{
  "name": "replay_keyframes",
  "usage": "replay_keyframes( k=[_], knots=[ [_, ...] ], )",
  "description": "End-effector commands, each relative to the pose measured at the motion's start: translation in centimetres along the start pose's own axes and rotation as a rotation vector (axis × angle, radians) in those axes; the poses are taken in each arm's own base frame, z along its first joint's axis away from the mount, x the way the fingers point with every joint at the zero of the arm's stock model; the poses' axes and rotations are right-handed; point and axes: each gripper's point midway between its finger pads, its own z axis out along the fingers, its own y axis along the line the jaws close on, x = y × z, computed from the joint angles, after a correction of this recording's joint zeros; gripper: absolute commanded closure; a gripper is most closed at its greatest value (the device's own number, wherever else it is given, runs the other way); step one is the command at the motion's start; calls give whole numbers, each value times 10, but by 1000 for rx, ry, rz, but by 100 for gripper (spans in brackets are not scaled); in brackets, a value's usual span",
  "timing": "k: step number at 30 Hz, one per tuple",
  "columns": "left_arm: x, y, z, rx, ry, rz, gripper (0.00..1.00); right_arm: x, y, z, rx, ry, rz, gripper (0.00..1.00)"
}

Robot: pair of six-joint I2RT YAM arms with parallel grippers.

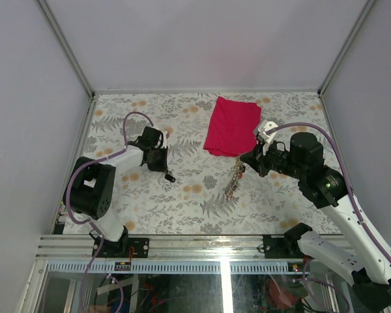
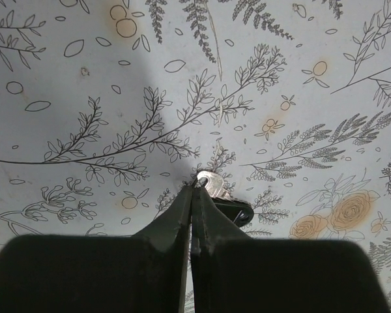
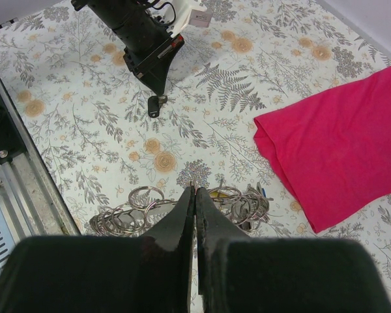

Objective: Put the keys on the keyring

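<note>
My left gripper (image 2: 197, 184) is shut on the silver blade of a black-headed key (image 2: 234, 210), low over the table. The same key shows in the top view (image 1: 170, 177) and the right wrist view (image 3: 155, 104). My right gripper (image 3: 195, 189) is shut, with a thin sliver of metal between its tips. It holds up a bunch of grey wire keyrings (image 3: 127, 215) linked in a chain, which also shows in the top view (image 1: 232, 181). Tiny keys, one with a blue head (image 3: 264, 193), are tangled in the bunch's right end.
A red folded cloth (image 1: 231, 125) lies at the back centre of the flowered table, just beyond the right gripper; it also shows in the right wrist view (image 3: 339, 150). A metal rail (image 1: 202, 244) runs along the near edge.
</note>
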Motion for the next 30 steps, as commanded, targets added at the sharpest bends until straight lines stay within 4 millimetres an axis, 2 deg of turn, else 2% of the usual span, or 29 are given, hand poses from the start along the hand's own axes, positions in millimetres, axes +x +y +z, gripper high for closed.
replay_keyframes(
  k=[1,5,6,8,12,21,30],
  knots=[
    [-11,-6,-4,27,-53,19,100,-44,0,-8,3,-133,-59,100],
    [-15,-4,-10,15,-75,18,96,-44,0,-8,1,-133,-57,100],
    [-15,-4,-10,13,-77,19,93,-44,0,-8,0,-134,-57,100],
    [-15,-4,-12,7,-78,18,77,-44,1,-8,-3,-134,-58,100],
    [-12,-2,-14,-4,-77,9,67,-44,1,-8,-5,-137,-56,100],
    [8,4,-8,-17,-19,-8,68,-45,3,-8,-14,-141,-54,100],
    [1,2,-6,-6,-33,2,77,-45,3,-8,-15,-140,-54,100]
  ],
)
